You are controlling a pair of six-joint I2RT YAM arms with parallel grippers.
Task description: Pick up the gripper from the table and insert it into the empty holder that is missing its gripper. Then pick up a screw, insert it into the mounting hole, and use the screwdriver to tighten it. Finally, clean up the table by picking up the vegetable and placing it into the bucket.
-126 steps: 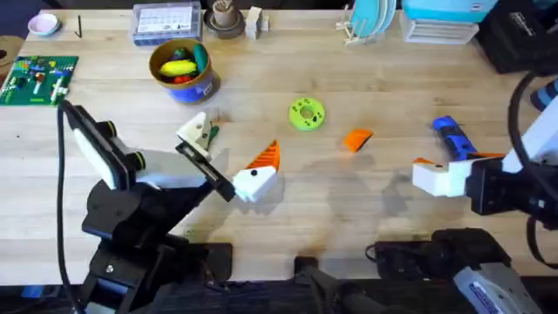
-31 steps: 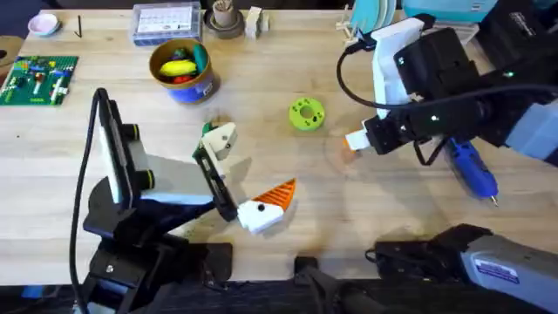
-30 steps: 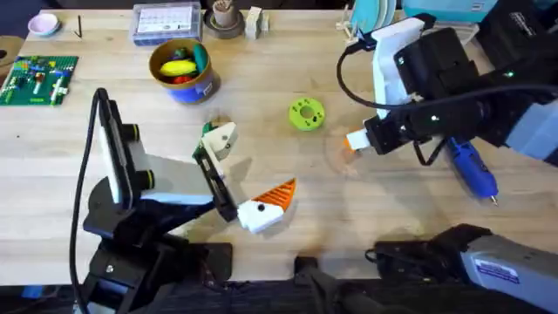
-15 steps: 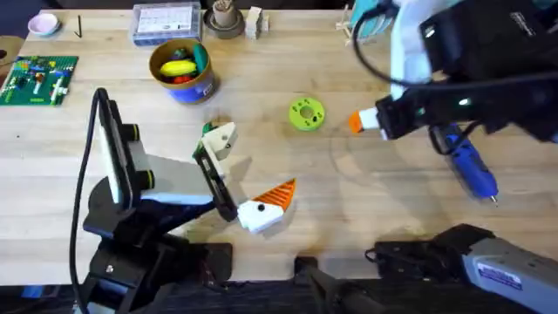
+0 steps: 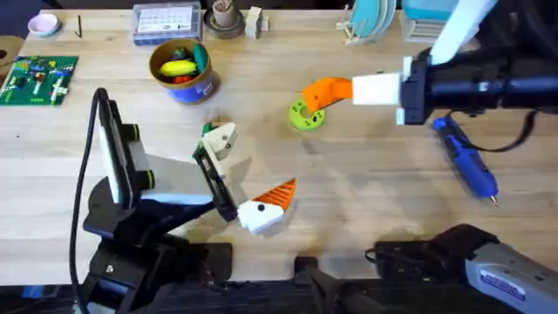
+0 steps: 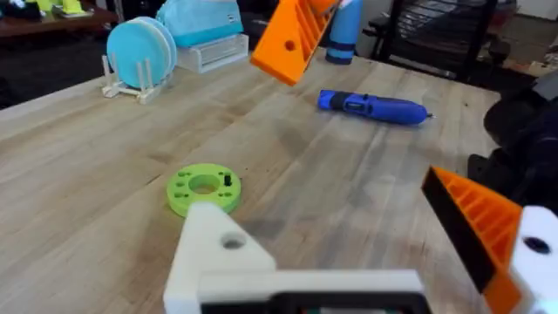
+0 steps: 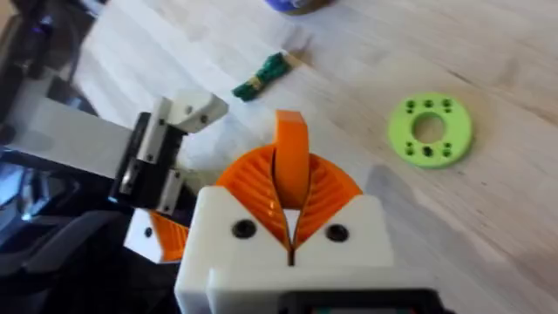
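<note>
right claw (image 7: 290, 228): closed on the gripper (image 7: 291, 166), clamped between its pads, off the surface (image 5: 366, 218).
left claw (image 5: 237, 173): spread wide, holding nothing; holder (image 5: 220, 139) bare, other finger orange.
holder: well apart, across from the right claw.
step: carry the gripper to the holder.
doing it well: judged, keep grip firm, line wedge with mount, approach slowly.

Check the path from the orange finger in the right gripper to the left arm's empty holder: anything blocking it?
Nothing visible blocks it. The right gripper holds the orange finger above the green disc. Bare table lies between it and the empty holder on the left gripper. The vegetable lies beside that holder, on its far side.
</note>
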